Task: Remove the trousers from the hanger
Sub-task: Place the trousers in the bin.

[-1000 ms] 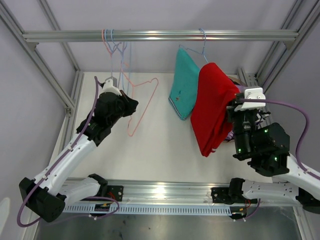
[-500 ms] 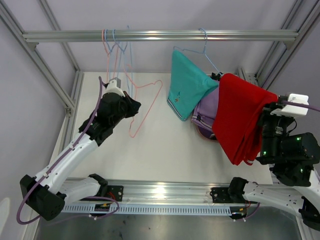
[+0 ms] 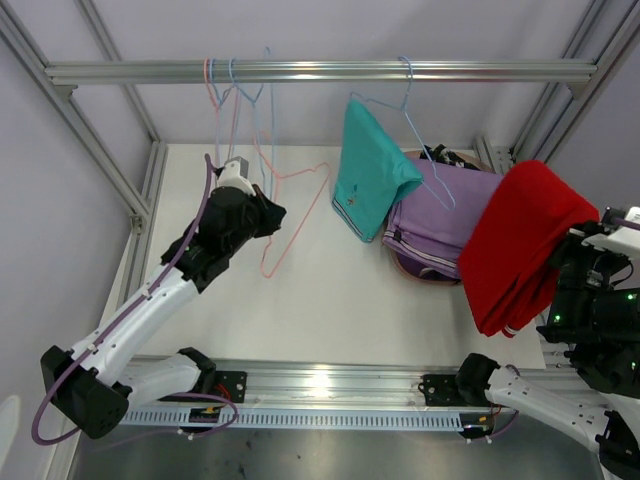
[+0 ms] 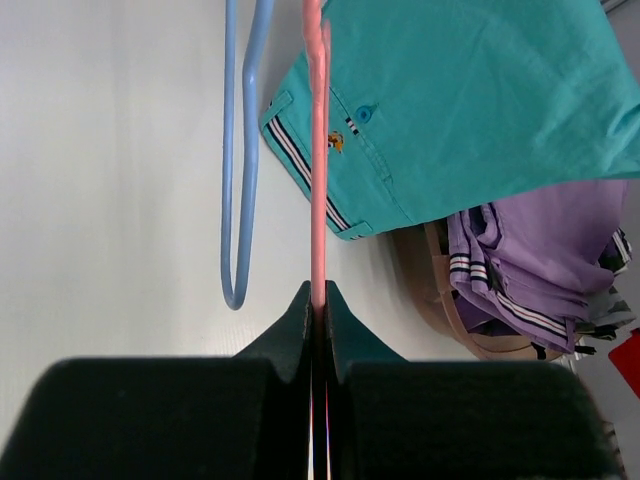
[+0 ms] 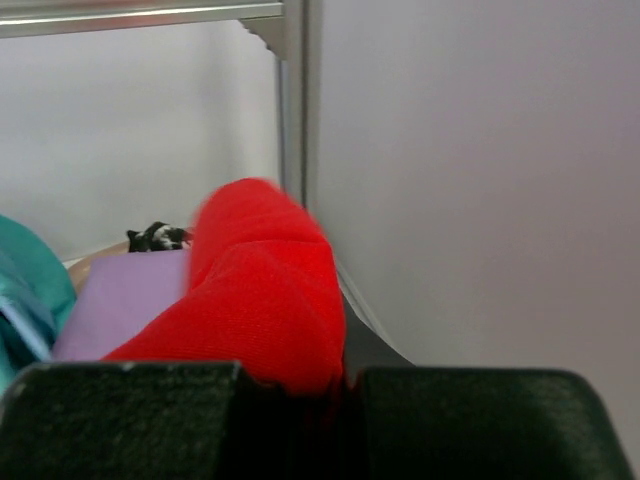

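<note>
Right gripper (image 5: 300,385): you are clamping the red trousers (image 3: 525,240). They are draping over and ahead of the jaws and look free of any hanger.
Left gripper (image 4: 318,305): you are pinching the pink hanger (image 4: 319,150), whose wire is running straight out from the closed jaws.
Teal trousers (image 3: 370,165): these are hanging on the blue hanger (image 3: 430,160) under the rail (image 3: 320,70), ahead and right of your left gripper.
Lilac trousers (image 3: 450,215): these are lying heaped between your two grippers, just beside the teal pair.
Handling: you are probably dealing with soft, light, limp cloth that sags and slides. Take hold at the thick striped hem or a folded edge, because the hanger will likely swing.
</note>
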